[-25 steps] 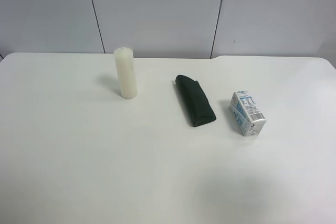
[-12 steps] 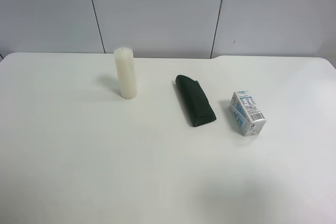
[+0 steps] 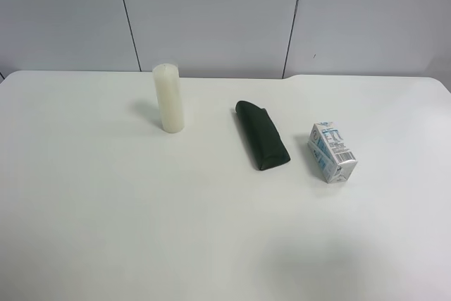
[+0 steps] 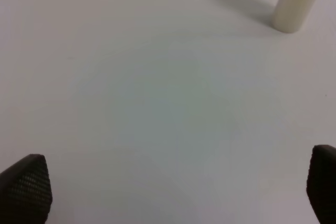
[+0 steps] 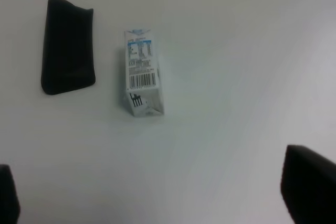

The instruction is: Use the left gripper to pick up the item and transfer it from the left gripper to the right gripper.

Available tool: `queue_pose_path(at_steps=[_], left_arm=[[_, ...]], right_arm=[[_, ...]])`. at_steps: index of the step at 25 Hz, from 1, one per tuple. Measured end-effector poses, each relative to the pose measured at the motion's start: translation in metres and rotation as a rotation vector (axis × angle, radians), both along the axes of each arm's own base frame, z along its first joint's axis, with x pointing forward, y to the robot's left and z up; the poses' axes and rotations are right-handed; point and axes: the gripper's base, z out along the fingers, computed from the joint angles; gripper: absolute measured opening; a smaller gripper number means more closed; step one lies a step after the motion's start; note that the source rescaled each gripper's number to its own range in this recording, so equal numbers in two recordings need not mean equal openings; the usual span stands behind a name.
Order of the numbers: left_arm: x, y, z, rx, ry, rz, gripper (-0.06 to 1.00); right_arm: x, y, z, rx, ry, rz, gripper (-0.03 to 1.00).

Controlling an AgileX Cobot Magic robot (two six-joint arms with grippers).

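Observation:
The item, a small white carton [image 3: 332, 151] with light-blue print and a barcode, lies on the white table [image 3: 106, 209] at the exterior high view's right; it also shows in the right wrist view [image 5: 143, 73]. Neither arm shows in the exterior high view. My right gripper [image 5: 157, 195] hangs open above the table, well short of the carton, with only its black fingertips [image 5: 310, 187] in view. My left gripper [image 4: 173, 187] is open and empty over bare table, its fingertips [image 4: 23, 187] wide apart. The carton is out of the left wrist view.
A tall white candle [image 3: 169, 97] stands upright at the back left, its base also in the left wrist view [image 4: 296, 1]. A dark green oblong pouch [image 3: 261, 135] lies between candle and carton, also in the right wrist view [image 5: 67, 44]. A grey panelled wall [image 3: 211, 15] lies behind the table.

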Motion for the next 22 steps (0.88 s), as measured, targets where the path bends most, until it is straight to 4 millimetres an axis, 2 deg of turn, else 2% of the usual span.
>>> queue_pose_path(at_steps=[12,22], left_arm=[[0.0000,0.0000,0.0000,0.000,0.000,0.001,1.00],[0.0004,-0.0004,0.0000,0.000,0.000,0.071,1.00]], right_arm=[[0.0000,0.0000,0.0000,0.000,0.000,0.000,1.00],[0.0000,0.0000,0.0000,0.000,0.000,0.000,1.00]])
